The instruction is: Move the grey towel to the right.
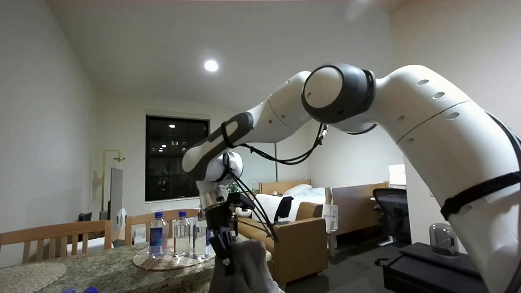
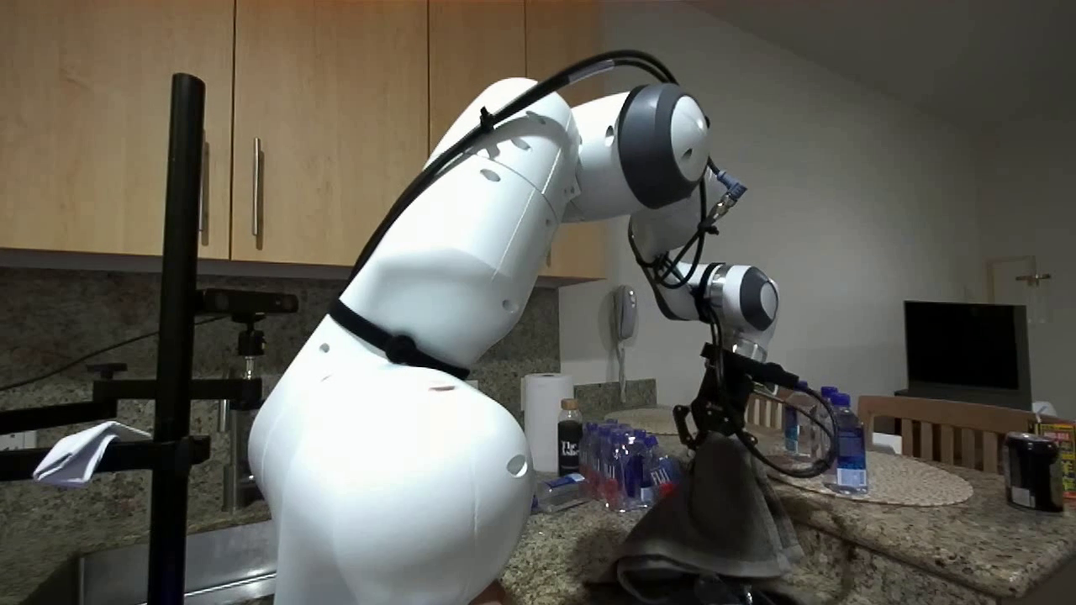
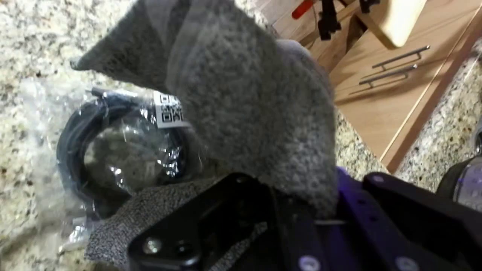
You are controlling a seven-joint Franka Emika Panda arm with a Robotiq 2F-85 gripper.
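Granite counter [image 3: 34,45]: one hand [image 2: 714,430] grips one grey towel [image 2: 710,525].

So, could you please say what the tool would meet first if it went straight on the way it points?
Beyond the grey towel gripped in the tool, probably the granite counter near the bagged cable; the towel hides the spot, and depth is unclear.

The tool [image 3: 303,203] pinches the grey towel [image 3: 256,98], which partly hides a bagged dark coil [image 3: 75,150] on the countertop [image 3: 41,45].
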